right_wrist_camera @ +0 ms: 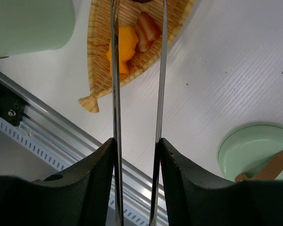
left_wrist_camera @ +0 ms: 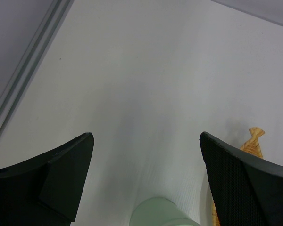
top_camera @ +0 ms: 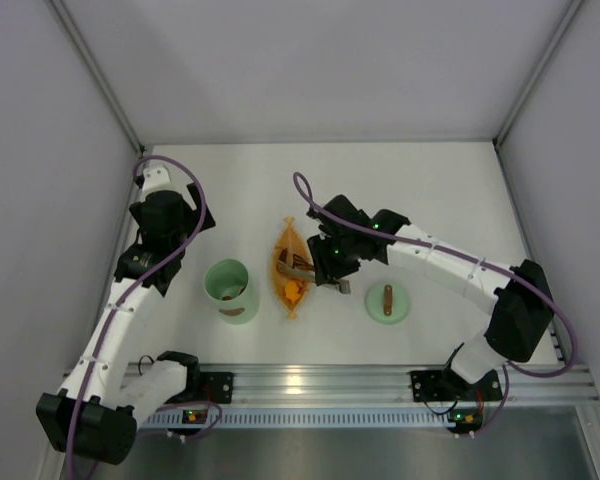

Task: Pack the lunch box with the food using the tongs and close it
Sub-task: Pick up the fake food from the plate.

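The right gripper (right_wrist_camera: 137,146) pinches the tongs (right_wrist_camera: 116,70) between its fingers, squeezing the two silver arms partway together. Their long axis runs straight out from the gripper and points left over the orange leaf-shaped dish (top_camera: 285,285) and the food (right_wrist_camera: 123,47); the tips are out of view. The lunch box (top_camera: 227,285) stands open just left of the dish, and its lid (top_camera: 387,303) lies flat on the right. The left gripper (left_wrist_camera: 146,141) hangs wide open and empty above the table (left_wrist_camera: 146,70).

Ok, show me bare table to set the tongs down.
Free: the broad far table behind the leaf dish, up to the back wall. Crowded: the near row of lunch box, dish, right gripper shut on the tongs, and lid.
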Available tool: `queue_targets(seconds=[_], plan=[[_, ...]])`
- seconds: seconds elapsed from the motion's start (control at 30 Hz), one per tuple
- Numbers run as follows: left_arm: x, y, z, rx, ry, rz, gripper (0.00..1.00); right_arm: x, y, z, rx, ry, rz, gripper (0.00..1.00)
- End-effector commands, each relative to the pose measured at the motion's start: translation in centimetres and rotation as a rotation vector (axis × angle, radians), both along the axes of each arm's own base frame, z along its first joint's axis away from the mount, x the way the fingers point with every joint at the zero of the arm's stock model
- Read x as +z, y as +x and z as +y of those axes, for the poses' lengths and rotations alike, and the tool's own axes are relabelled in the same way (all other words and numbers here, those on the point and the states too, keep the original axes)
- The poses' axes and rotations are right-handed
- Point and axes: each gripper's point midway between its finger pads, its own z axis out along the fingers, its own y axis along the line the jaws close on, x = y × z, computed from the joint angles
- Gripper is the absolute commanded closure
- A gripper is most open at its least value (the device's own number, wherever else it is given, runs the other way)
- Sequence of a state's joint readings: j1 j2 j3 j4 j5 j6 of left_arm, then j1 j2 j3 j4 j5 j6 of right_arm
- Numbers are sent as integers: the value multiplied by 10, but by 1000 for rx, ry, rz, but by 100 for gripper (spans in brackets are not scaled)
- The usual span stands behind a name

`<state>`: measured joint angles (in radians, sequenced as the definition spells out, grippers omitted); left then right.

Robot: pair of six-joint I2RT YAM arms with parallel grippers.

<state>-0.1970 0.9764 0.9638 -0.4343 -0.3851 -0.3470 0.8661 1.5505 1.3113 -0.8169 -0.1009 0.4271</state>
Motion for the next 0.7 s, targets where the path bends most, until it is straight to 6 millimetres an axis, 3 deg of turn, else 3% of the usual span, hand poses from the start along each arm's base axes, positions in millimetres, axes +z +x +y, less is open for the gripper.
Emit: queue_targets(seconds=[0.0, 0.5, 0.67], plan=[[20, 4, 1, 7, -15, -51, 1, 28, 21, 17, 8, 74, -69, 59], [19, 5, 0, 6, -15, -48, 1, 11, 30, 17, 14, -8, -61, 57], [18, 5, 1, 7, -14, -45, 1, 6, 28, 17, 18, -10, -49, 63]])
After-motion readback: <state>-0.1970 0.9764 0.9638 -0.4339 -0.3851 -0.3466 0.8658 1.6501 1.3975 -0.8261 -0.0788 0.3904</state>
